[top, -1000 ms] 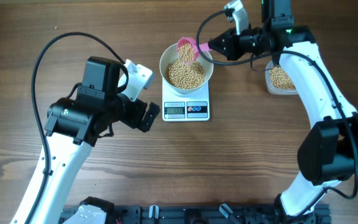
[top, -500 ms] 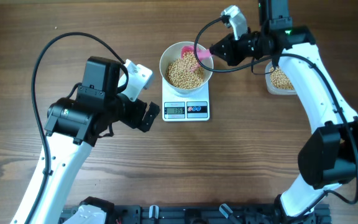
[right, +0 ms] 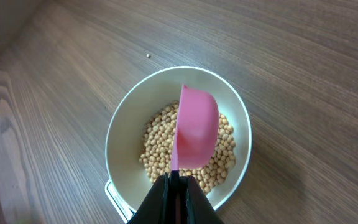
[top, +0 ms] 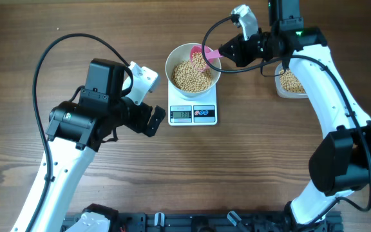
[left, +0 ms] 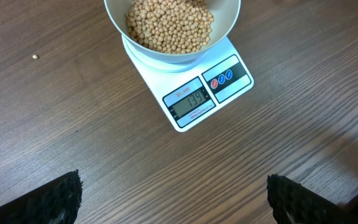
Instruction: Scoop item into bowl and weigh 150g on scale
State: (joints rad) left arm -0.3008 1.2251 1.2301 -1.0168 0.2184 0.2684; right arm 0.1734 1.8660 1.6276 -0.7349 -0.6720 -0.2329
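My right pincer (right: 174,180) is clamped on the pink scoop (right: 196,127), tipped over the bowl (right: 120,127) of beans (top: 192,77). The bowl sits on the scale (top: 193,114) near the bench's far edge. My left pincer (top: 152,121) hangs spread apart just left of the scale. A bean tub (top: 291,82) stands to the right.

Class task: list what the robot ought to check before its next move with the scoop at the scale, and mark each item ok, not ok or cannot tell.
1. The bowl sits on the scale: ok.
2. The right gripper is shut on the handle of the pink scoop, which is over the bowl: ok.
3. Target weight reached: not ok; the display seems to read in the one-thirties.
4. The left gripper is open and apart from the scale: ok.
5. There are beans in the tub for refilling: ok.
6. No spills: not ok; a stray bean lies on the table.
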